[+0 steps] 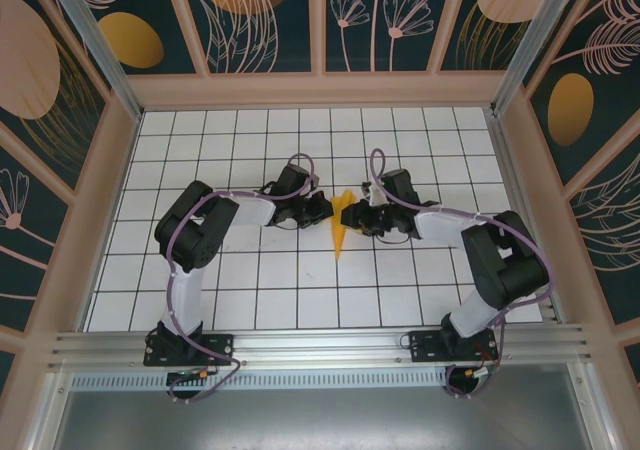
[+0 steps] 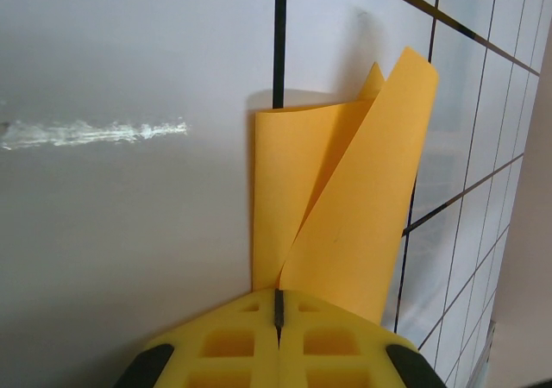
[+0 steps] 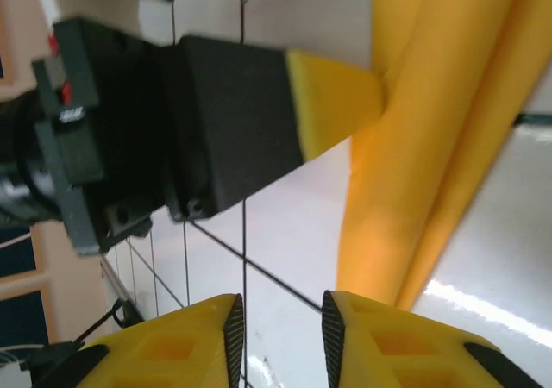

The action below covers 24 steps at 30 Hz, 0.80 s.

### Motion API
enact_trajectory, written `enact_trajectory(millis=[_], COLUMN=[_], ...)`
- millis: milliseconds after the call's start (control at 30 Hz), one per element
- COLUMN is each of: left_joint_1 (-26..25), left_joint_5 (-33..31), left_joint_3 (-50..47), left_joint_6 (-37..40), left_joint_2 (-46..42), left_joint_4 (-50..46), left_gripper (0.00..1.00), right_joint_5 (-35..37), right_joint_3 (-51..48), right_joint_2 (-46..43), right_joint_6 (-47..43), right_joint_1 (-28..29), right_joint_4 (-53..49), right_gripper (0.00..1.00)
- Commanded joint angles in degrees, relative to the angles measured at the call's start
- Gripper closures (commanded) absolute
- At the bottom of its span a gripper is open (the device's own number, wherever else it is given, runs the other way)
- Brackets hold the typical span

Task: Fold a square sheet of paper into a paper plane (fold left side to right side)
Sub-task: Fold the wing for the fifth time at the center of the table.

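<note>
The orange-yellow sheet of paper [image 1: 341,222] lies mid-table, folded into a narrow pointed shape with its tip toward the near edge. In the left wrist view two of the paper's [image 2: 345,207] flaps stand up and meet at my left gripper [image 2: 278,306], whose jaws are shut on the fold. From above, the left gripper [image 1: 325,210] is at the paper's left side. My right gripper [image 1: 356,220] is at its right side. In the right wrist view the right gripper [image 3: 282,328] stands open over bare tile, the paper [image 3: 431,147] just beside its right finger. The left gripper's yellow fingertip [image 3: 336,103] presses the paper's edge.
The white gridded table [image 1: 250,280] is ringed by a wooden frame [image 1: 110,200] and patterned walls. An aluminium rail [image 1: 320,345] runs along the near edge by the arm bases. Both arms reach in toward the centre, their forearms low over the tiles.
</note>
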Motion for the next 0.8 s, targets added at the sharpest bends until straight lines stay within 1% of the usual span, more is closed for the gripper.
enact_trajectory(millis=[0, 67, 233, 533, 767], left_joint_1=[0.47, 0.40, 0.40, 0.43, 0.42], left_joint_5=[-3.40, -3.40, -3.49, -3.65, -3.84], left_joint_3=[0.39, 0.43, 0.34, 0.30, 0.48], left_joint_6=[1.91, 1.89, 1.91, 1.91, 1.81], left_joint_2=[3.40, 3.43, 3.32, 3.21, 3.38], left_joint_4=[-1.90, -1.98, -2.11, -2.08, -2.07], left_gripper=[0.94, 0.94, 0.94, 0.94, 0.94], right_joint_5=[0.52, 0.51, 1.59, 3.69, 5.13], right_joint_3=[4.43, 6.31, 8.27, 8.02, 7.64], right_joint_2=[3.90, 6.31, 10.47, 13.27, 13.35], right_joint_6=[-1.25, -1.25, -1.10, -1.16, -1.31], right_joint_1=[0.03, 0.45, 1.22, 1.36, 1.44], right_joint_4=[0.27, -0.05, -0.49, -0.79, -1.45], right_gripper=[0.72, 0.75, 0.77, 0.77, 0.77])
